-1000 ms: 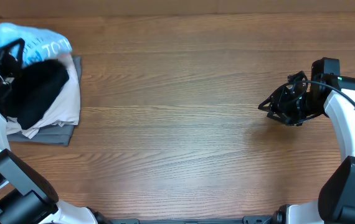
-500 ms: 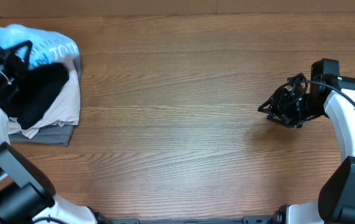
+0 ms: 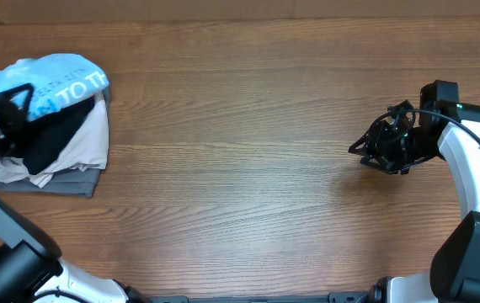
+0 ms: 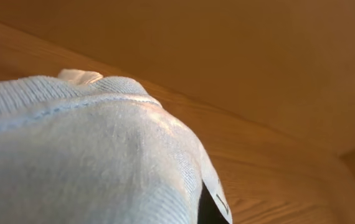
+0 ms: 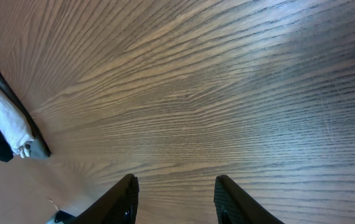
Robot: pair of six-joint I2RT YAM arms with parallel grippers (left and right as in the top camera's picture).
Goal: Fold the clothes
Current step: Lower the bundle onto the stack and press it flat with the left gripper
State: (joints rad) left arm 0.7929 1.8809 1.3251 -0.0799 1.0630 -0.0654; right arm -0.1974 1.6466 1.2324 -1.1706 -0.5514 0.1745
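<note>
Right tool (image 5: 176, 190) agape above table (image 5: 227, 93), clothes (image 5: 6, 121) well apart.

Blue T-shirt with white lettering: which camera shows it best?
The overhead view: the blue T-shirt lies atop the clothes pile, lettering visible. The left wrist view shows close-up pale-blue fabric; the right wrist view only distant black, white and grey garments.

A brown wooden table (image 3: 240, 168) with fine horizontal grain is shown. A plain tan surface (image 4: 258, 50) is seen behind it.
</note>
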